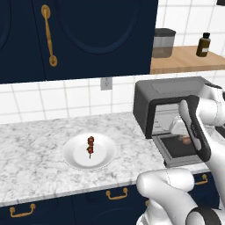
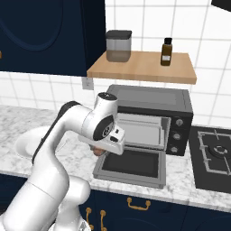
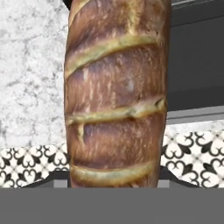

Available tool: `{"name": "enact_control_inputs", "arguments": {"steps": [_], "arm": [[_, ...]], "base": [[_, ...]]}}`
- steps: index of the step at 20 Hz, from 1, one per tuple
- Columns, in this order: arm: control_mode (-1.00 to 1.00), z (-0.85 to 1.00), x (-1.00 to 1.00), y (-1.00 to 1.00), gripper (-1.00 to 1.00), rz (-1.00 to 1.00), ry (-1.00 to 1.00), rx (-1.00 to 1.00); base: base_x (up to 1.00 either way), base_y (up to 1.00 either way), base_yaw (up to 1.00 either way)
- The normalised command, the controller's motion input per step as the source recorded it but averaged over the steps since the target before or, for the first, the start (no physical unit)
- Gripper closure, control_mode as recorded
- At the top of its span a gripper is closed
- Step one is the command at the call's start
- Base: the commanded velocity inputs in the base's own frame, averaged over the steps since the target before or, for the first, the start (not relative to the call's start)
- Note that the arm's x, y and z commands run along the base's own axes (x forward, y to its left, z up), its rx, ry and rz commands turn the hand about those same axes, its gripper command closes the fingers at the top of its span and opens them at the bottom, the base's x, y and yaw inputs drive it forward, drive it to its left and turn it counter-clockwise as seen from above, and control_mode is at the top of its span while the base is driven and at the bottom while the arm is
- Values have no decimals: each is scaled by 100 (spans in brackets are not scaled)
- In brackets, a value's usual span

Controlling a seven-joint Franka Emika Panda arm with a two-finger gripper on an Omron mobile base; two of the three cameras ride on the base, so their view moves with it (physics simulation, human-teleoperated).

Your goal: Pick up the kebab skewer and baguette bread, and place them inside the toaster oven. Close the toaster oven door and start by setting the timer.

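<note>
The baguette bread (image 3: 116, 96), golden-brown with pale slashes, runs down the middle of the hand view. My gripper (image 1: 186, 139) is shut on it, just above the left part of the lowered toaster oven door (image 1: 181, 150). The dark grey toaster oven (image 1: 169, 92) stands open behind it, its rack visible inside. From the right base view, the gripper (image 2: 97, 150) hangs at the door's (image 2: 131, 164) left edge, with a bit of bread (image 2: 96, 152) showing under the hand. The kebab skewer (image 1: 90, 146) lies in the middle of the white plate (image 1: 72, 154), well left of the oven.
Oven knobs (image 2: 179, 128) sit on its right side. A black stovetop (image 2: 214, 155) lies right of the oven. Above it, a wooden shelf (image 2: 144, 67) carries a grey canister (image 2: 118, 45) and a brown bottle (image 2: 167, 52). Dark blue cabinets (image 1: 79, 35) hang over the marble counter (image 1: 35, 149).
</note>
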Motion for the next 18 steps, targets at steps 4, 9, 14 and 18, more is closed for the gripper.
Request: {"name": "enact_control_inputs", "arguments": {"steps": [4,9,14,18], "arm": [[-100,1,49,-15,100,15,-9,0],[-100,0,71,-18,100,17,2,0],[-100,-9,63,-6,100,16,1,0],[-100,-38,44,1,100,14,-1,0]], "base": [[0,0,0],[0,0,0],[0,0,0],[0,0,0]]}}
